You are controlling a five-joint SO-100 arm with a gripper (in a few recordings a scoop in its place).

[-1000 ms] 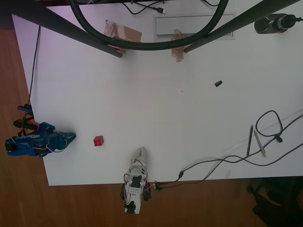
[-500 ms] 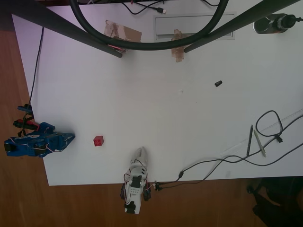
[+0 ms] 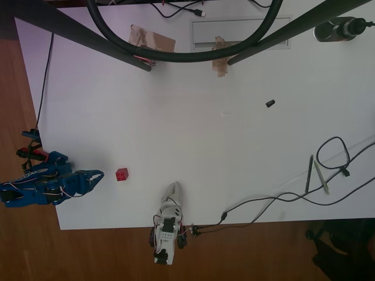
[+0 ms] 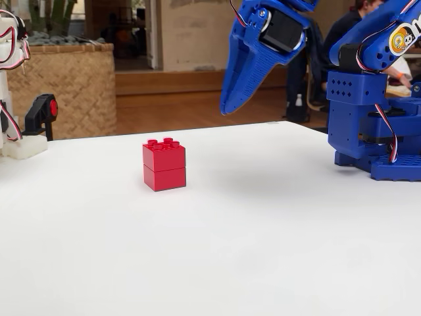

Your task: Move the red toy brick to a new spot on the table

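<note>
The red toy brick (image 3: 122,174) (image 4: 164,164) stands upright on the white table (image 3: 187,123) (image 4: 263,237), near its left end in the overhead view. It looks like two studded blocks stacked. My blue gripper (image 3: 101,174) (image 4: 227,105) hangs left of the brick in the overhead view, a short gap away. In the fixed view its tip points down, above the tabletop and to the right of the brick. The fingers look pressed together with nothing between them.
A white arm (image 3: 169,216) rests at the table's near edge. A small black bit (image 3: 270,103), two pens (image 3: 313,174) and a looping cable (image 3: 334,155) lie to the right. Taped cardboard (image 3: 151,40) and dark bars (image 3: 88,35) cross the far side.
The blue arm has swung out from its folded pose, and its gripper tip has moved right, closer to the red brick. The brick has not moved.
</note>
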